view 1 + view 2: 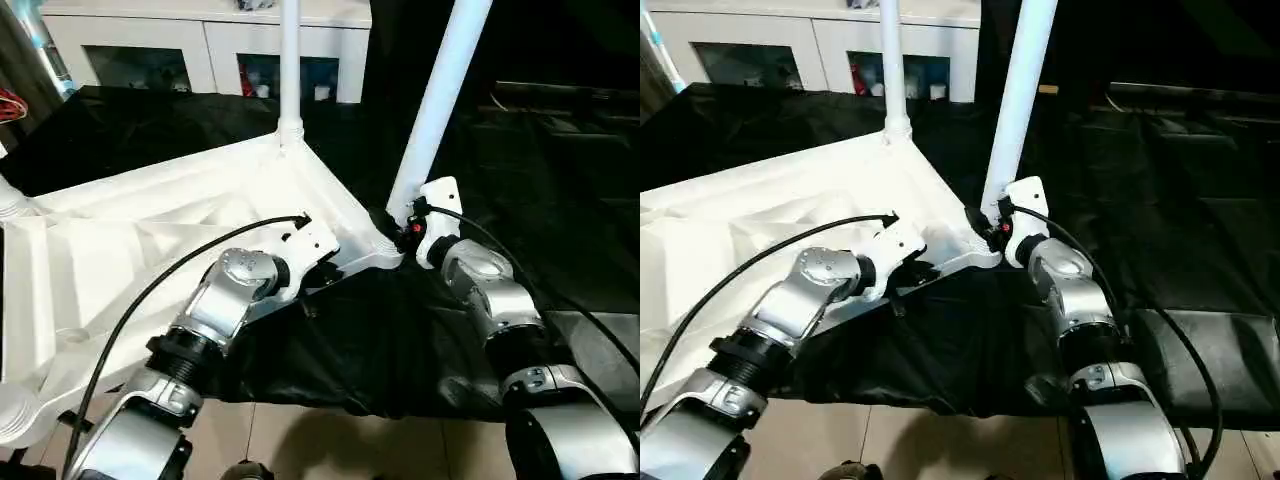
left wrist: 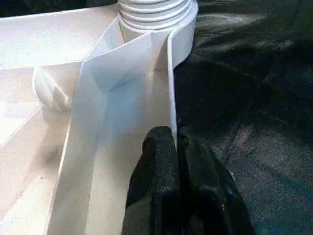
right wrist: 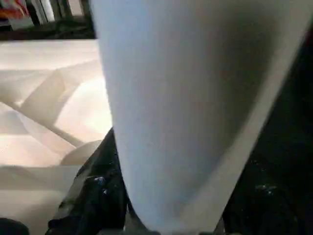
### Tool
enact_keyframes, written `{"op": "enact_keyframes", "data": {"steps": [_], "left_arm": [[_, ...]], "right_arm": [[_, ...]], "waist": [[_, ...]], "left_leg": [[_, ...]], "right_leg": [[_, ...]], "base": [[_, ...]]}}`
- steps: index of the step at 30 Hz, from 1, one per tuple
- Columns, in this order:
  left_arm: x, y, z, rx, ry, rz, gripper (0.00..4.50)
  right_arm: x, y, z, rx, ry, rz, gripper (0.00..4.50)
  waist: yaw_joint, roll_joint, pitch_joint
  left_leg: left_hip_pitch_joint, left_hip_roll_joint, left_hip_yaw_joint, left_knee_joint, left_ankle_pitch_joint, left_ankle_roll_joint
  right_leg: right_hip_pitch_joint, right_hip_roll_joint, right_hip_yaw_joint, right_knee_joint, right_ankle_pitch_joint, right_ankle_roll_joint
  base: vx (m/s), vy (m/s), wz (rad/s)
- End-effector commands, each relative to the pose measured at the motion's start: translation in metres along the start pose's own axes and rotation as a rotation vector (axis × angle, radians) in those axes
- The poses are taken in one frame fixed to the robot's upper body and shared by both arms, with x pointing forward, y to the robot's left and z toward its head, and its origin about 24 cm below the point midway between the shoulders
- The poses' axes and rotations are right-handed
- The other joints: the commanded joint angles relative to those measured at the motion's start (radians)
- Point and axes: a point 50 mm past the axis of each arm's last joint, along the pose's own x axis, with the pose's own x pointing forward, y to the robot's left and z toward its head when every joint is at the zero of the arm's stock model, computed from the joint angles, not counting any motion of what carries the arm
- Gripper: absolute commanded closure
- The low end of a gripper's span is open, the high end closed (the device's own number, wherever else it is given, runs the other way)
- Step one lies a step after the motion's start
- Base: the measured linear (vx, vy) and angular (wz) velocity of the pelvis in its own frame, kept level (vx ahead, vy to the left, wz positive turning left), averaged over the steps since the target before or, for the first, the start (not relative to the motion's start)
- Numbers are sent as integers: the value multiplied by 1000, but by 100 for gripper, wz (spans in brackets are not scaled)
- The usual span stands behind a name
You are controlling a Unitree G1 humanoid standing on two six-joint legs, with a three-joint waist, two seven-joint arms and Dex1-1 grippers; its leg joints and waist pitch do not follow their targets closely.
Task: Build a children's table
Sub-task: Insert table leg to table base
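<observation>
The white tabletop (image 1: pixel 150 240) lies underside up on a black cloth. One white leg (image 1: pixel 290 60) stands upright in its far corner socket. A second leg (image 1: pixel 440 100) leans a little over the near right corner socket (image 1: pixel 385 250), and my right gripper (image 1: pixel 402 226) is closed around it just above its base. The right wrist view has this leg (image 3: pixel 186 107) close up, with a black finger (image 3: pixel 93 196) against its side. My left gripper (image 2: pixel 176 142) is shut on the thin upright rim (image 2: pixel 171 98) of the tabletop, a short way from a ribbed corner socket (image 2: pixel 154 14).
A white glass-door cabinet (image 1: pixel 200 50) stands behind the work. The black cloth (image 1: pixel 540 150) spreads to the right and toward me. Light floor tiles (image 1: pixel 300 440) lie below its near edge. Flared white ends (image 1: pixel 12 200) sit at the tabletop's left corners.
</observation>
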Motion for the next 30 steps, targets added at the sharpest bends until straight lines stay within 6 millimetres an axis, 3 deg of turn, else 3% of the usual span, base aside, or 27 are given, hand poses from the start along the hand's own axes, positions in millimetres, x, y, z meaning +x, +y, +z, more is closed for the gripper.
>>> {"op": "enact_keyframes", "data": {"steps": [1, 4, 8, 10, 12, 15, 23, 30], "left_arm": [[0, -5, 32, 105, -128, -42, 450], [-6, -4, 30, 124, -147, -104, 450], [-9, -3, 29, 132, -166, -133, 450], [-12, -3, 27, 144, -172, -175, 450], [-16, -3, 23, 166, -161, -224, 450], [-19, -2, 20, 182, -147, -253, 450], [-30, -4, 15, 215, -150, -426, 450], [-34, -8, 10, 230, -130, -525, 450]], "right_arm": [[0, 19, -36, 92, 139, 80, 184], [-2, 15, -24, 88, 78, 122, 144], [-5, 15, -20, 71, 63, 173, 133], [-10, 15, -18, 39, 62, 230, 95], [-17, 17, -17, -6, 73, 325, 89], [-25, 17, -18, -51, 96, 404, 89], [-58, 12, -28, -181, 276, 654, 89], [-74, 15, -34, -219, 368, 785, 89]], "waist": [[6, 6, -65], [9, 10, -70], [15, 12, -71], [23, 12, -74], [29, 12, -74], [40, 14, -74], [65, 15, -66], [75, 13, -70]], "left_leg": [[15, 49, -16, -68, -275, 20], [16, 49, -14, -61, -224, 43], [18, 51, -13, -59, -215, 50], [18, 51, -12, -56, -198, 55], [17, 50, -12, -53, -185, 60], [17, 53, -10, -51, -192, 67], [22, 56, -12, -56, -284, 29], [19, 55, -13, -49, -244, 50]], "right_leg": [[50, -62, 42, -59, -155, -240], [53, -61, 40, -50, -71, -264], [55, -59, 40, -46, -48, -275], [57, -59, 39, -42, -27, -277], [59, -58, 37, -39, -15, -278], [56, -59, 38, -39, -33, -274], [49, -63, 43, -51, -190, -253], [50, -65, 42, -44, -141, -266]], "base": [[0, 0, 0], [0, 0, 0], [0, 0, 0], [0, 0, 0], [0, 0, 0], [0, 0, 0], [0, 0, 0], [0, 0, 0]]}}
